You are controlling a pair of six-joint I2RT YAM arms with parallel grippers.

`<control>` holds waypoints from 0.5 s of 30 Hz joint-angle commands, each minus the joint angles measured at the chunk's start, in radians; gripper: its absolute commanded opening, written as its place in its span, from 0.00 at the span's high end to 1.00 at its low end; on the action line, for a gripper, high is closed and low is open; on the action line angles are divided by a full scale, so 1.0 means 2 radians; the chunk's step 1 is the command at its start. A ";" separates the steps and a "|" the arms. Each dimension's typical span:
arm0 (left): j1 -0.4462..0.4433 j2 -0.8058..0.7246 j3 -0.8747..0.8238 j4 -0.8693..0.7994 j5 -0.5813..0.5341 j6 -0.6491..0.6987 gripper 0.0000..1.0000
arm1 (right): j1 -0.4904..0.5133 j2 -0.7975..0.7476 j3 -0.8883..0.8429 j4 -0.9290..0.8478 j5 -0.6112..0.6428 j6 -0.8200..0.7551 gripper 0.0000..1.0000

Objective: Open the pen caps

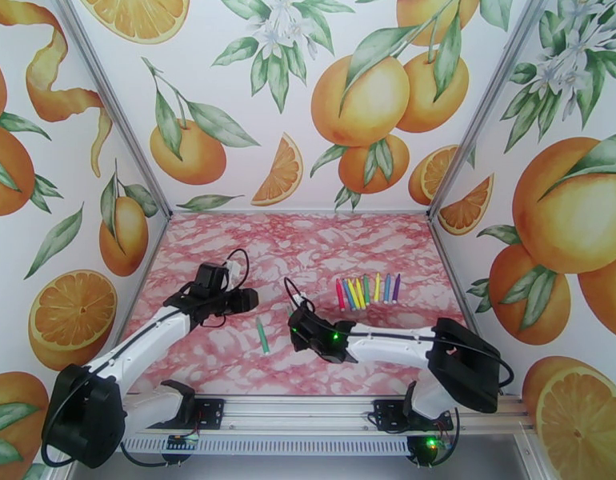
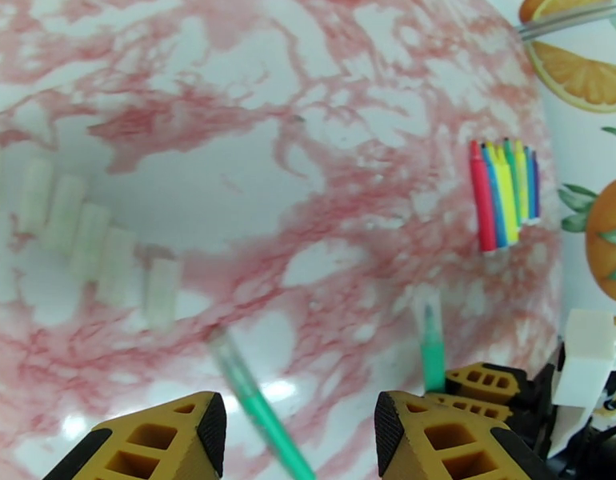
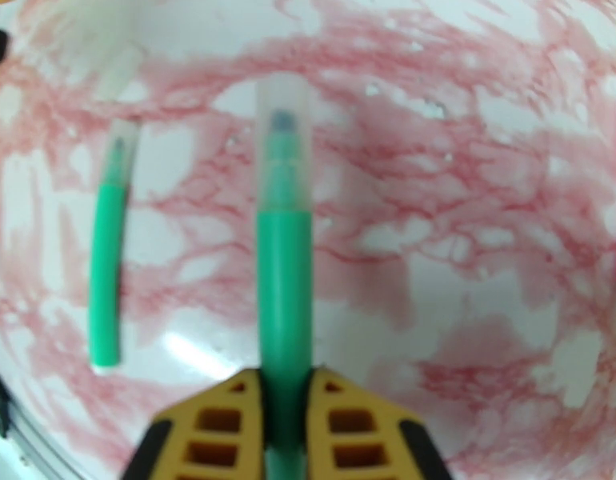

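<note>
From where I stand, the job looks only partly done at best. The right fingers are pinched tight on a green pen, gripping its barrel, with the clear cap pointing away from them and plainly still on. A second green pen lies loose on the pink marbled counter between the two arms, and its own cap looks to be on too. The left fingers are spread wide with nothing in them, and their wrist view has that loose pen running into the gap between them. The other pens sit in a neat row farther back on the right, well apart from both arms. I can't tell whether those are capped. A line of pale see-through pieces rests on the counter off to the left. These could be caps already pulled off, though I wouldn't swear to it. At least the two green ones are left to open.
</note>
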 commanded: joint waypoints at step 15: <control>-0.067 0.069 0.040 0.094 0.041 -0.054 0.46 | 0.000 -0.051 -0.017 0.069 -0.034 -0.026 0.93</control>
